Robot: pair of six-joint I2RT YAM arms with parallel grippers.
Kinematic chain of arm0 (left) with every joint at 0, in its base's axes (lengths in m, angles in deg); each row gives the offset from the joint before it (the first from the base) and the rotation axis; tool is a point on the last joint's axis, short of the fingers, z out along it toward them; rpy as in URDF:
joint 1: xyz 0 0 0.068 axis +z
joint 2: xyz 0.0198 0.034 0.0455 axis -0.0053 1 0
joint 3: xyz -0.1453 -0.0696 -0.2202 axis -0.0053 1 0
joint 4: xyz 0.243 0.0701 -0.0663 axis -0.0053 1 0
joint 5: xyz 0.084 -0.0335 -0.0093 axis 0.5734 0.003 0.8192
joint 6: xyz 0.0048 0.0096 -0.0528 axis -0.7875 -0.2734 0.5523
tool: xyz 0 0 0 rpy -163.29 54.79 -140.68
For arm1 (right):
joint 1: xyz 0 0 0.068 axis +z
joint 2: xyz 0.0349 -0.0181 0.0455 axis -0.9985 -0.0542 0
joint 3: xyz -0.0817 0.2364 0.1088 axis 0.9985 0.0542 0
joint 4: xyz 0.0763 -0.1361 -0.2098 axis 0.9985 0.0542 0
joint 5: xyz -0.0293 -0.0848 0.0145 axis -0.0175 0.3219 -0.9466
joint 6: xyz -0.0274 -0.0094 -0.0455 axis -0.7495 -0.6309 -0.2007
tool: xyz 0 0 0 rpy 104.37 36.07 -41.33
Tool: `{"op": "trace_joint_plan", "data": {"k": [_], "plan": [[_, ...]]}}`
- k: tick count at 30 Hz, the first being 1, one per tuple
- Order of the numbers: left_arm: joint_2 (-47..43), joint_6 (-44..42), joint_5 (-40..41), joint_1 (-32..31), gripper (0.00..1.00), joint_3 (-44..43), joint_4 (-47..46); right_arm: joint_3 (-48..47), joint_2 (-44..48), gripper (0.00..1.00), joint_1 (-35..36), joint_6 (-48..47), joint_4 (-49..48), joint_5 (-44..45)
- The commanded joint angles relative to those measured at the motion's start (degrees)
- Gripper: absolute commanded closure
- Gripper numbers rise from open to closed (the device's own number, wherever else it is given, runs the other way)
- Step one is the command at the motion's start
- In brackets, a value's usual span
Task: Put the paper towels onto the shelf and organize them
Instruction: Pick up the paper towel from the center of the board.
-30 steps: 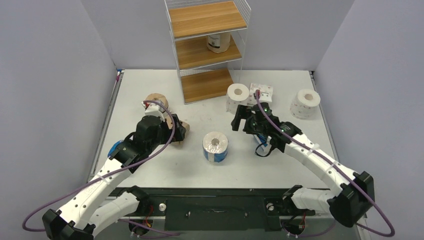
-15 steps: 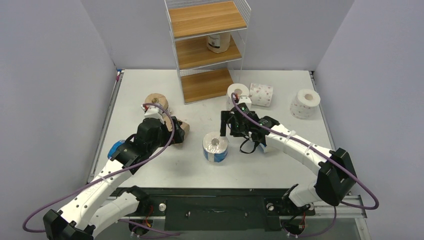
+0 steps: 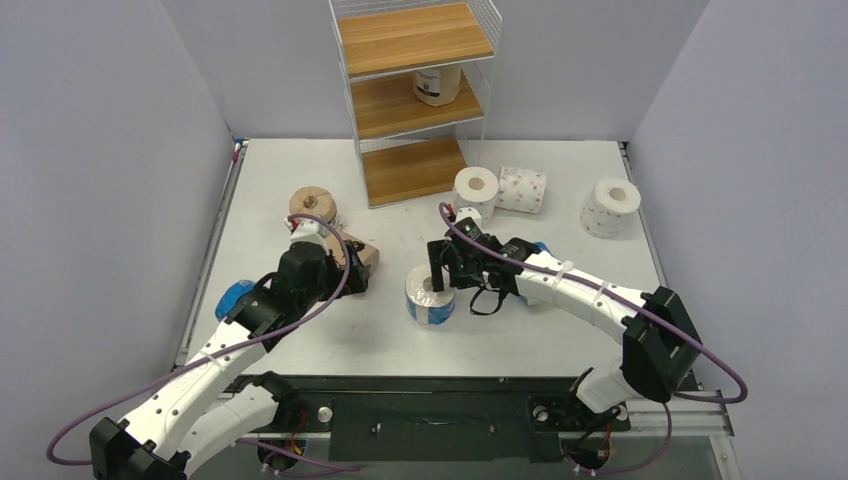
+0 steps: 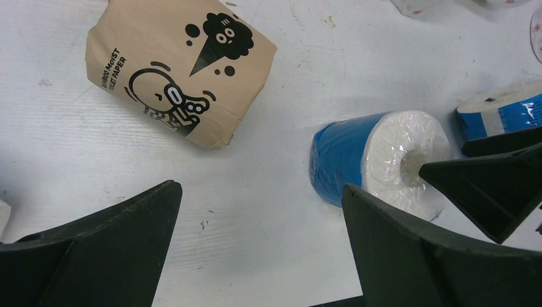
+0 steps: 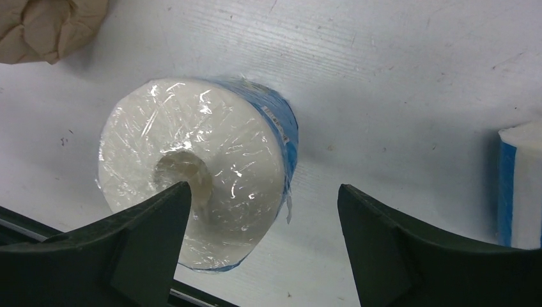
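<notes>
The shelf (image 3: 415, 100) stands at the back with one white roll (image 3: 437, 85) on its middle board. A blue-wrapped roll (image 3: 430, 293) stands on end mid-table; it also shows in the right wrist view (image 5: 198, 192) and the left wrist view (image 4: 377, 157). My right gripper (image 3: 440, 268) (image 5: 262, 249) is open just above it, one finger over the hollow core and the other outside the roll's wall. My left gripper (image 3: 345, 270) (image 4: 259, 249) is open and empty over bare table, next to a tan packet (image 3: 360, 258) (image 4: 179, 70) lying flat.
A tan roll (image 3: 313, 205) stands behind the left arm. Another blue roll (image 3: 235, 297) lies by the left edge, and a third (image 5: 521, 185) sits under the right arm. Three white rolls (image 3: 476, 187), (image 3: 523, 189), (image 3: 610, 207) lie at the back right.
My right arm has swung left from near the white rolls until its open gripper reached the middle blue roll. My left gripper has come down slightly beside the tan packet.
</notes>
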Motion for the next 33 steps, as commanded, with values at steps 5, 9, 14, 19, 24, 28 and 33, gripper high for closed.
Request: {"op": "trace_joint_plan", "data": {"k": [5,9,14,19,24,28,33], "plan": [[0.21,0.44,-0.75,0.34,0.04,-0.81,-2.46,-0.08,-2.31,0.23,0.94,-1.00,0.76,0.13],[0.67,0.19,-0.49,0.41,0.04,-1.47,-2.43,-0.20,-2.05,0.22,1.05,-1.19,0.53,0.03],[1.06,0.22,-0.81,0.34,0.04,-1.48,-2.79,-0.10,-1.67,0.21,1.58,-1.43,0.49,0.13],[1.29,0.45,-1.47,0.37,0.04,-1.20,-3.36,0.09,-2.55,0.23,1.84,-0.92,0.46,0.62],[1.44,0.45,-1.65,0.35,0.04,-1.53,-3.10,0.48,-2.72,0.37,1.82,-0.19,-0.03,0.33],[1.41,0.59,-1.75,0.39,0.04,-1.74,-3.16,0.59,-2.71,0.42,1.86,0.12,-0.27,-0.80],[1.76,1.00,-2.25,0.35,0.04,-1.71,-3.44,1.09,-4.34,0.35,1.75,0.67,-0.13,-2.58]]}}
